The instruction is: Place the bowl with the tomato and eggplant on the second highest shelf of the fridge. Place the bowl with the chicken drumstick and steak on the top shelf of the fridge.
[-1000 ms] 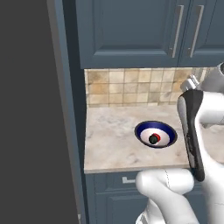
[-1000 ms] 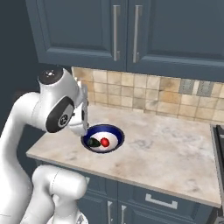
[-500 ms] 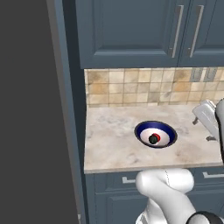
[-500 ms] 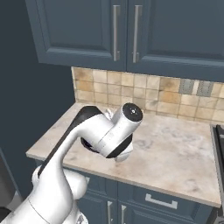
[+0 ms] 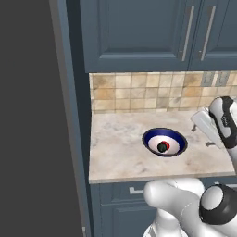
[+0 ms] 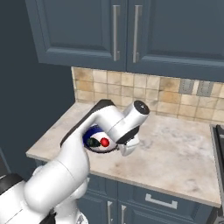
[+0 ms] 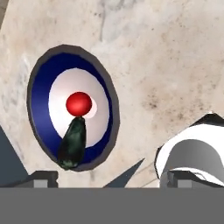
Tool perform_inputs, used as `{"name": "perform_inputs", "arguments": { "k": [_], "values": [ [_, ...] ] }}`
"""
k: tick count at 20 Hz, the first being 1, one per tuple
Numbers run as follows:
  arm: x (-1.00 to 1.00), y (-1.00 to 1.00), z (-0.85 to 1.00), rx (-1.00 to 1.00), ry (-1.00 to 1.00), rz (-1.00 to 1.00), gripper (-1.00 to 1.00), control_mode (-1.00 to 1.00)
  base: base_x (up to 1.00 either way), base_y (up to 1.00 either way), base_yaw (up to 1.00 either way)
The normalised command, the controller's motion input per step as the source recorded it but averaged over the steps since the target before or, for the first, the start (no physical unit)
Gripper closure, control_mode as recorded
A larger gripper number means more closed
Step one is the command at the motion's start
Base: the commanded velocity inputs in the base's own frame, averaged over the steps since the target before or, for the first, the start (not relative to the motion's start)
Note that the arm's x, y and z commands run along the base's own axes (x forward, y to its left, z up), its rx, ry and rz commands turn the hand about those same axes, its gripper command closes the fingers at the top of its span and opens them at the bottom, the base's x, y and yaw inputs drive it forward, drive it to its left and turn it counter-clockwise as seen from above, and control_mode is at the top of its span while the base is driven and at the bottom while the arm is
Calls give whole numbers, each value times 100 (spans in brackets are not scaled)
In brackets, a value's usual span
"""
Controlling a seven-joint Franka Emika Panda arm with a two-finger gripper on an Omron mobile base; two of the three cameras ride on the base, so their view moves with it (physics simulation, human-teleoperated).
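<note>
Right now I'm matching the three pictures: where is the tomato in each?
Left base view: tomato right of center, in the bowl on the counter.
Right base view: tomato left of center, beside the arm's elbow.
Hand view: tomato upper left, touching the eggplant.
Shared landmark: the blue-rimmed bowl.

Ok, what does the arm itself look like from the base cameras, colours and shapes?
The arm is glossy white with rounded, tube-like links and dark grey to black bands and round caps at the joints. A black stripe runs along the upper link. In the hand view, the gripper has two small dark grey finger tips. No cables are visible.
</note>
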Motion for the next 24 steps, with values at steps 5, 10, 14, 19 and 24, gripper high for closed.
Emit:
{"name": "perform_inputs", "arguments": {
  "k": [5,10,14,19,24],
  "values": [
    [58,0,-71,0,4,0,-100,-100,0,0,0],
    [35,0,-62,0,2,0,-100,-100,0,0,0],
    [30,1,-37,0,0,0,-100,-100,0,0,0],
    [47,10,-26,0,0,0,-100,-100,0,0,0],
    [33,17,-34,0,0,0,100,-100,0,0,0]
  ]
}}
